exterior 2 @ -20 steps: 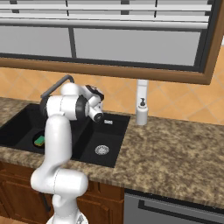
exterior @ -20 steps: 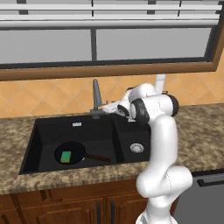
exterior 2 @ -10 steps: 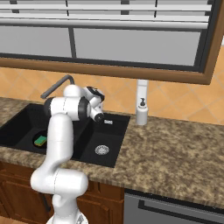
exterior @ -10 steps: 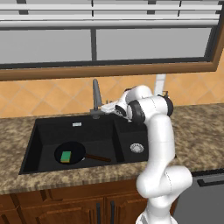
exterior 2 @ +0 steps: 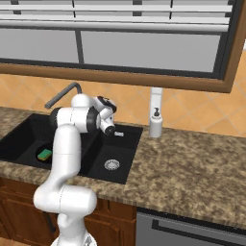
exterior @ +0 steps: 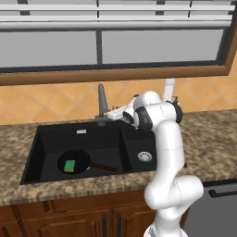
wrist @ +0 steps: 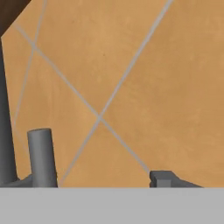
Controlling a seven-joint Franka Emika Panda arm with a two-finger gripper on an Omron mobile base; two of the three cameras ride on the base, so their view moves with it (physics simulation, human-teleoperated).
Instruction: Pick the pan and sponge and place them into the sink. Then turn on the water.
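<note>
The pan (exterior: 74, 161) lies in the wide basin of the sink (exterior: 41, 139), the sponge (exterior: 70, 165) on it, so only the water remains. The gripper (exterior: 102, 118) sits at the tap (exterior: 101, 99) base, probably seeking its lever; I cannot tell its opening.

Glossy white arm (exterior: 169, 152) of rounded tube links, dark grey rings at the joints, bulbous white base (exterior 2: 65, 204) at lower frame, small white tool (exterior: 107, 115) with dark tips
</note>
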